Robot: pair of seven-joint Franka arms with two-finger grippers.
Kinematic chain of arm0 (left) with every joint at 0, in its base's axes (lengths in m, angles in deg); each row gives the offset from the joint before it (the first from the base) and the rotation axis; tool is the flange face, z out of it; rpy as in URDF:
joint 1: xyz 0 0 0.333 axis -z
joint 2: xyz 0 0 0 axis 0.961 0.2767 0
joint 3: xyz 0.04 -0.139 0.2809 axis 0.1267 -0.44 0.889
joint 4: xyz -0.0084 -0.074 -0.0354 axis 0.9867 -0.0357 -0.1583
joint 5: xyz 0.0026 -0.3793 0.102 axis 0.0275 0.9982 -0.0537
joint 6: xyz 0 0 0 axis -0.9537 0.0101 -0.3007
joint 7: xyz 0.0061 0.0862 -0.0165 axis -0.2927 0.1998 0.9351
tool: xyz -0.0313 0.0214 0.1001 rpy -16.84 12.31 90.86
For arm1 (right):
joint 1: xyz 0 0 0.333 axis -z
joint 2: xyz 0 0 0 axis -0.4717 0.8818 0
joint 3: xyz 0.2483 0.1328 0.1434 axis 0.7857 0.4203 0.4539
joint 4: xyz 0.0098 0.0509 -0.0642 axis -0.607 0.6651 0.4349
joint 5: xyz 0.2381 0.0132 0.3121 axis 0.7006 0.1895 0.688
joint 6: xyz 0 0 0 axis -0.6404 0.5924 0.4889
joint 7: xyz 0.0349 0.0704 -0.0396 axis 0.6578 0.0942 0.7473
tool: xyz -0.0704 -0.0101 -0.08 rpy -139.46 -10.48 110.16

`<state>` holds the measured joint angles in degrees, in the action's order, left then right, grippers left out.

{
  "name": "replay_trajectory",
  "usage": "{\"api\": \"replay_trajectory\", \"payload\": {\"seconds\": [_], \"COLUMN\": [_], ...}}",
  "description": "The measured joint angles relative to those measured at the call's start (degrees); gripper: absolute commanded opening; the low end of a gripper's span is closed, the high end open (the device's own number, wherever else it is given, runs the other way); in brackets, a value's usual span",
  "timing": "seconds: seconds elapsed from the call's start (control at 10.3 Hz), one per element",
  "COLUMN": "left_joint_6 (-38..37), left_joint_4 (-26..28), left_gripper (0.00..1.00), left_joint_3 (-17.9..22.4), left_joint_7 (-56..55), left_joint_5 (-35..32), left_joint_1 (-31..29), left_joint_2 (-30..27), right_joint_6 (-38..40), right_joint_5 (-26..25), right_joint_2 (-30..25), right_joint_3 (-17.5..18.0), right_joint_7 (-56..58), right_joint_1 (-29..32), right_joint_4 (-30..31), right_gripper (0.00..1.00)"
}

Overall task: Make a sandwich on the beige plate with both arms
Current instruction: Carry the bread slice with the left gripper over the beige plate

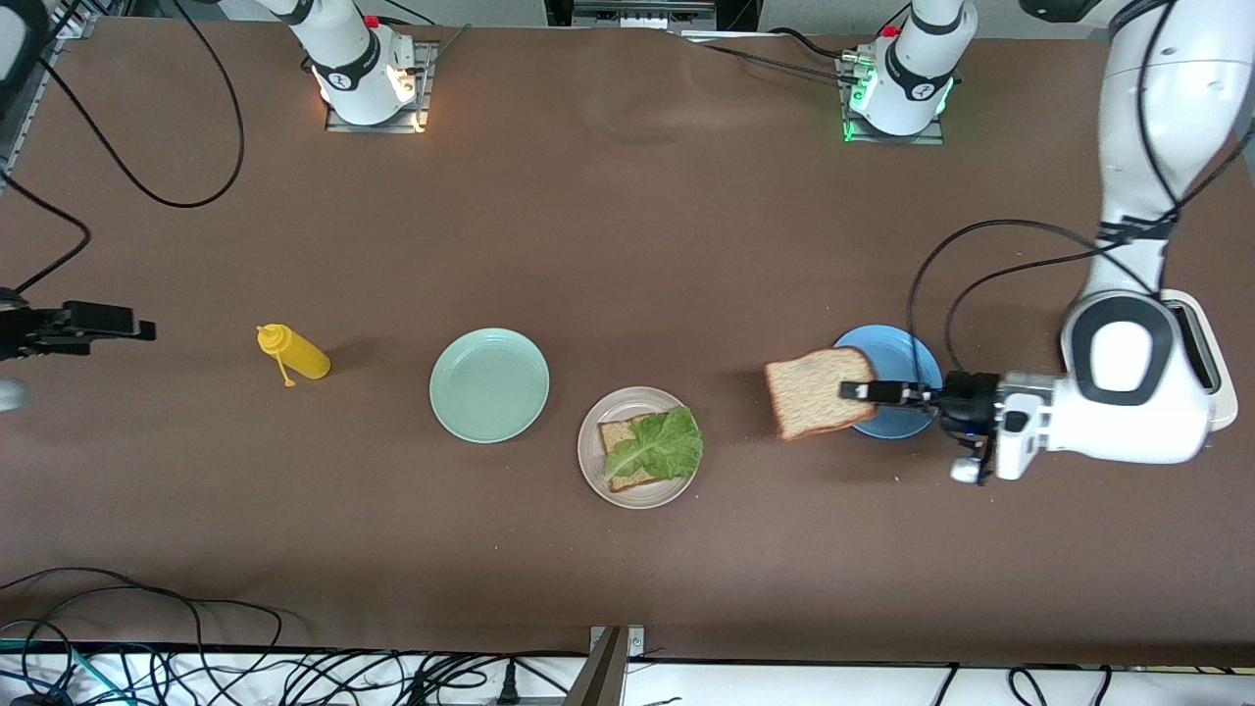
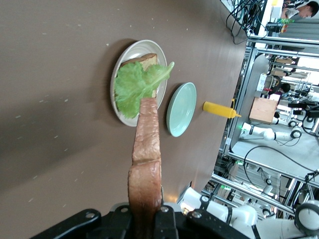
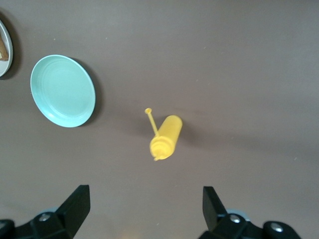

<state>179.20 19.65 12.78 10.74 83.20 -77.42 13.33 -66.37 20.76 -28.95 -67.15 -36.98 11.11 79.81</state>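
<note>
Front view: the left gripper (image 1: 855, 390) grasped a bread slice (image 1: 819, 393) in the air over the blue plate (image 1: 907, 378), at 3 o'clock from the beige plate (image 1: 598, 461) holding bread (image 1: 620, 443) and lettuce (image 1: 659, 445).

Left wrist view: the slice (image 2: 147, 164) sat clamped edge-on.

Right wrist view: the right gripper (image 3: 144, 206) moved, released, off to one side of the mustard bottle (image 3: 166, 137).

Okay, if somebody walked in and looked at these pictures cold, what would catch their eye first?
Probably the slice of bread in the air, pinched in the left claw over the edge of the blue plate. Next, the beige plate beside it, holding another slice topped with a green lettuce leaf. The right claw moves, open, to the left of the yellow squeeze bottle at its end.
</note>
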Motion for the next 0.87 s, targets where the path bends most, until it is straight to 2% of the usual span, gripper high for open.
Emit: {"api": "replay_trajectory", "payload": {"seconds": [0.29, 0.68, 0.77, 0.87], "left_joint_6": [4.97, 5.22, 5.34, 6.63], "left_joint_4": [0.54, 0.63, 0.63, 0.63], "left_gripper": [0.0, 0.0, 0.0, 0.0], "left_joint_3": [0.02, 0.11, 0.07, 0.05], "left_joint_7": [-0.5, -0.69, -0.69, -0.69], "left_joint_5": [8.18, 15.63, 16.2, 16.3], "left_joint_1": [4.47, 5.72, 6.78, 8.13], "left_joint_2": [2.73, 6.68, 7.28, 7.54], "right_joint_6": [0.83, 0.86, 0.86, 0.81], "right_joint_5": [-0.26, -0.26, -0.27, -1.68], "right_joint_2": [-0.35, -0.4, -0.56, -1.1], "right_joint_3": [-0.14, -0.24, 0.42, 3.0], "right_joint_7": [-2.12, -4.24, -6.78, -10.02], "right_joint_1": [-1.19, -1.24, -1.13, -0.61], "right_joint_4": [0.0, 0.0, 0.0, -0.01], "right_gripper": [1.0, 1.0, 1.0, 1.0]}}
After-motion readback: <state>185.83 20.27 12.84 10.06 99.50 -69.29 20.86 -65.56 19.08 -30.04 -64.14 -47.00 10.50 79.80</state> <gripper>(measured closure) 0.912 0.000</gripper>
